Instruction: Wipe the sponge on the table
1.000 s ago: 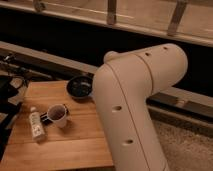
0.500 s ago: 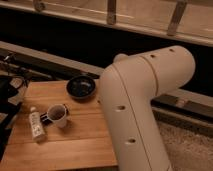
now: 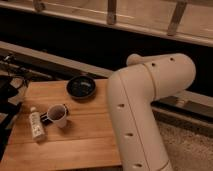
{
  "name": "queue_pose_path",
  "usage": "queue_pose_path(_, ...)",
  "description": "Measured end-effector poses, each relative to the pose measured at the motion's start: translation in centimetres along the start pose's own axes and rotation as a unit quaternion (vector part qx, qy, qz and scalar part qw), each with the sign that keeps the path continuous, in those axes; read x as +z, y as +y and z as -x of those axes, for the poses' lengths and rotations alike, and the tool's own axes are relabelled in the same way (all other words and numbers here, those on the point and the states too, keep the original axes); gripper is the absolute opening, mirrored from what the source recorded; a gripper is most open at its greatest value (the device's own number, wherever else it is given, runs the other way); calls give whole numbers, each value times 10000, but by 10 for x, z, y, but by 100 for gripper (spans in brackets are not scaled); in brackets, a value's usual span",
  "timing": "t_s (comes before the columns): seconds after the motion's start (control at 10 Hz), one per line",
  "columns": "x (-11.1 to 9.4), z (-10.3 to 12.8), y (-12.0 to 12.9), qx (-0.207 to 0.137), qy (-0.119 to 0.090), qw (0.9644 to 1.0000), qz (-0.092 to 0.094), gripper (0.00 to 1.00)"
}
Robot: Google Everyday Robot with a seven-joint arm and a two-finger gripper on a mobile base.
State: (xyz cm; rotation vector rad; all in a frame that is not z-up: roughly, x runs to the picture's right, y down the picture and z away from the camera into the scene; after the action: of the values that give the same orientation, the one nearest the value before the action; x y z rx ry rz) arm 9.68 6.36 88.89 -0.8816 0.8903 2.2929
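The table is a light-brown plank top filling the lower left of the camera view. No light-blue sponge shows on its visible part; it is hidden or out of view. My white arm rises in a thick bend over the table's right side and covers that part of it. The gripper is out of view.
A black round bowl sits at the table's far edge. A cup stands left of centre, with a small whitish bottle-like object lying beside it. Dark equipment stands off the left edge. Grey gravel lies to the right.
The arm's upper bend has drifted to the right and slightly lower. The bowl, cup and whitish object have not moved.
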Motion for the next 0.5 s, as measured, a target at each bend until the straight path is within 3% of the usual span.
queue_pose_path(0.3,3,20,10,20,167,9989,430,0)
queue_pose_path(0.5,8,8,23,-324,378,9969,606,0)
